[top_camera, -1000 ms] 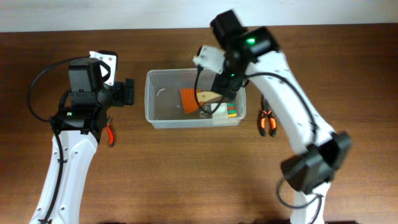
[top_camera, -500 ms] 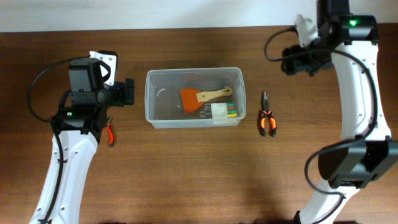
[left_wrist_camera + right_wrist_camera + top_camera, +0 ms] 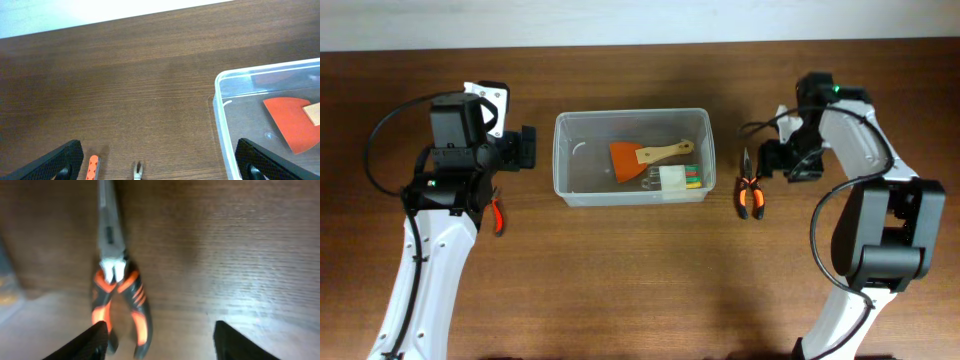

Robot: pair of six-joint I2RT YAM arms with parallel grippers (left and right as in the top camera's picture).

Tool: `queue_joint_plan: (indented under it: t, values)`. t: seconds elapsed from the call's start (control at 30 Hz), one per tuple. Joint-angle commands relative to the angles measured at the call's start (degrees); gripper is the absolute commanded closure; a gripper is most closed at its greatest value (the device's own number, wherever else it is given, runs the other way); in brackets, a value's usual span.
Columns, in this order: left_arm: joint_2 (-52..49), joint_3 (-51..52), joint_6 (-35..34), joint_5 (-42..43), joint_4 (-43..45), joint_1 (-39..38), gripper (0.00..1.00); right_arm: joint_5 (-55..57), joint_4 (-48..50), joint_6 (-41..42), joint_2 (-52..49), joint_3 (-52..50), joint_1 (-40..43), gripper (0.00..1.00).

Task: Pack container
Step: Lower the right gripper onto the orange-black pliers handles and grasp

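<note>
Right claw gapes above blurred pliers, jaw tips cut off.

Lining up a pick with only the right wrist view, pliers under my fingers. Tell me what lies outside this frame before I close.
Observer: The pliers lie on the table just right of the container, apart from its wall.
Operator: Give me the container's contents.
Observer: An orange scraper with a wooden handle, and beside it a white pack with coloured pieces.
Operator: Report the left arm.
Observer: The left gripper is open and empty, just left of the container.
</note>
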State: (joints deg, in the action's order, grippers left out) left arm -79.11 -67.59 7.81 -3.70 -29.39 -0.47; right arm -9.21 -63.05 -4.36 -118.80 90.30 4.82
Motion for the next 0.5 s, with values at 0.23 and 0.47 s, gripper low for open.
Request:
queue_joint_plan:
  t: [0.23,0.47]
  values:
    - [-0.3,-1.1,-0.5,-0.6,0.2,0.0,0.01,-0.5,9.9,0.4,0.1,-9.8,-0.4,0.45]
    - [-0.3,-1.1,-0.5,-0.6,0.2,0.0,0.01,3.9,10.2,0.4,0.1,-10.6,-2.6,0.45]
